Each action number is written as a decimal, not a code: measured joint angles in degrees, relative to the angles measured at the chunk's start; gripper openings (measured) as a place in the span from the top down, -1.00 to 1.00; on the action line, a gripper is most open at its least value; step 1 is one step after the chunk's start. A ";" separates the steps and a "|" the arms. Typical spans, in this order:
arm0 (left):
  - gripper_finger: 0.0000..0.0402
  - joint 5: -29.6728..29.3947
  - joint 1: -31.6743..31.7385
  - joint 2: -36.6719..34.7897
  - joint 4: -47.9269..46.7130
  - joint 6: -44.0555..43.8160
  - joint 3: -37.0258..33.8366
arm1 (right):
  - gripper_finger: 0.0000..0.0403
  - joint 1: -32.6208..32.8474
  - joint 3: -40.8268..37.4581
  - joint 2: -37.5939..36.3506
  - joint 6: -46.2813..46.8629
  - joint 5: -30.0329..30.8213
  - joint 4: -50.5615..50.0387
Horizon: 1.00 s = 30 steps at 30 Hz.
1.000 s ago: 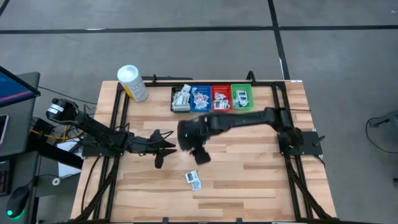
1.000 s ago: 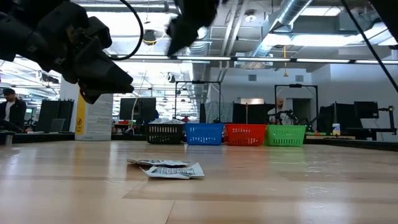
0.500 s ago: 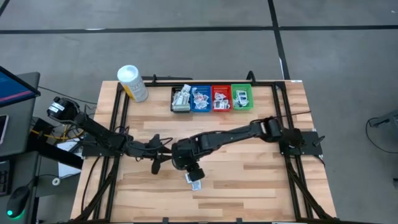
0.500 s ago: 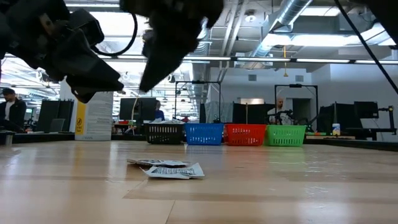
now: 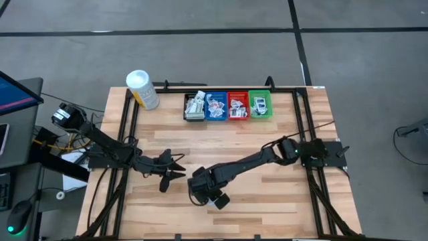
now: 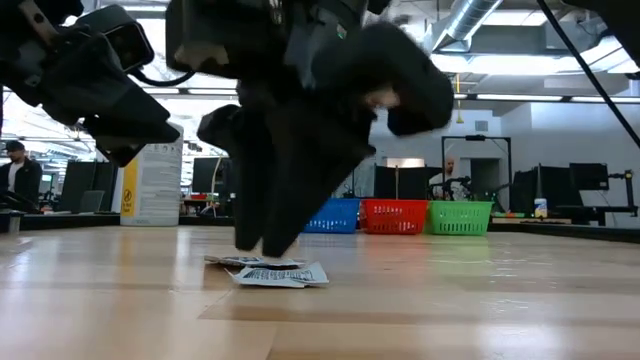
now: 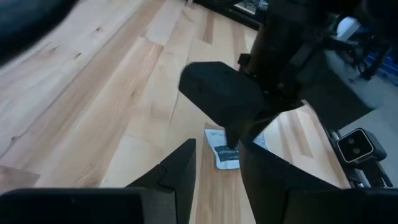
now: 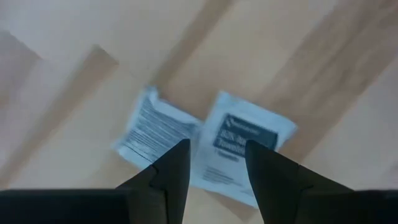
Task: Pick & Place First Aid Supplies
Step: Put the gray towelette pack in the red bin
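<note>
Right gripper (image 8: 214,165) hung part-open, empty, over two packets (image 8: 205,152) on the table's (image 5: 267,191) near side; I judged overlap risked a double pick; left gripper (image 5: 175,167) waited beside, part-open.

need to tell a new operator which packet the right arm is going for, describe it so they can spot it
On the wooden table, look at the near, bare half, away from the row of bins. Two flat white packets lie there side by side under the right tool. The target packet is the one with a dark printed block; its neighbour carries only fine lines of text.
</note>
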 joint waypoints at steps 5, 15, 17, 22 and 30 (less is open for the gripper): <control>0.40 -0.21 -0.38 0.00 0.00 -0.02 0.00 | 0.23 -0.98 0.02 0.05 1.97 4.14 1.21; 0.40 -0.40 -0.36 0.00 0.03 -0.13 -0.01 | 0.15 -1.21 0.42 3.17 3.98 -0.54 1.41; 0.40 -0.43 -0.35 0.00 0.04 -0.26 -0.02 | 0.15 -0.88 0.44 4.00 4.45 -0.71 1.43; 0.40 -0.42 -0.35 0.00 0.04 -0.26 -0.02 | 0.24 -1.03 0.31 4.20 7.12 0.49 1.21; 0.40 -0.42 -0.35 0.00 0.04 -0.24 -0.02 | 0.79 -2.37 0.20 4.24 11.55 1.51 0.35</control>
